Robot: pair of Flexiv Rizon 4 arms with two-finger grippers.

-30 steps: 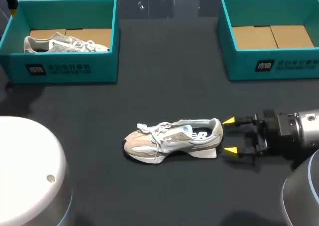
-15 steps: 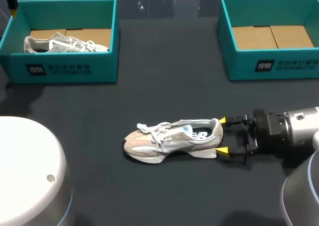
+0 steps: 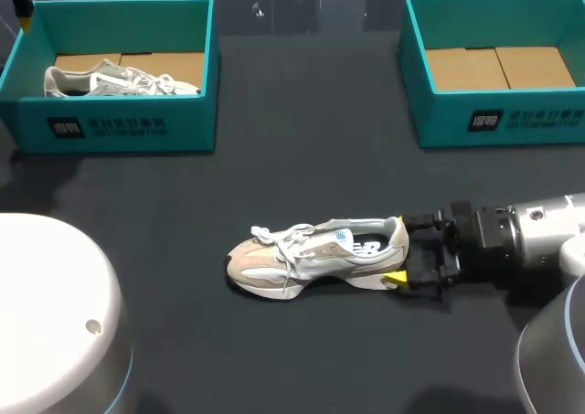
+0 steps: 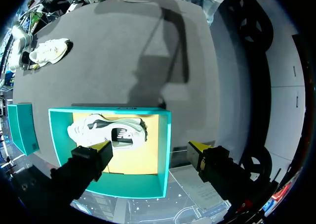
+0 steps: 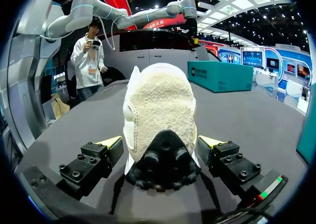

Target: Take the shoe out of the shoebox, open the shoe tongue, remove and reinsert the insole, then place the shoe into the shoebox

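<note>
Advance: the right gripper [image 3: 402,249] has moved in to straddle the heel of the beige-and-white laced sneaker [image 3: 311,254], fingers spread, not yet pinching; a grasp seems next.

- Robotics lab or demo cell, not a home or shop. Can't tell which of the two from the bench alone.
- Bench [image 3: 302,158]: wide flat top w/ plain dark matte cover, laid out as a work cell.
- 2 robot arms over it: right arm [image 3: 539,236], grey metal w/ black wrist, lies low over the top. White rounded housing of left arm [image 3: 55,313] at the near corner.
- Yellow-tipped 2-finger tools: right pincer [image 3: 402,249] astride the heel of a sneaker [image 3: 311,254], left pincer [image 4: 150,146] spread wide above a box.
- Props staged like a test: identical teal open-topped boxes w/ cardboard floors, left shoebox [image 3: 119,126] and right shoebox [image 3: 498,122], at the far corners. Second sneaker [image 3: 119,80] lies in the left one.
</note>
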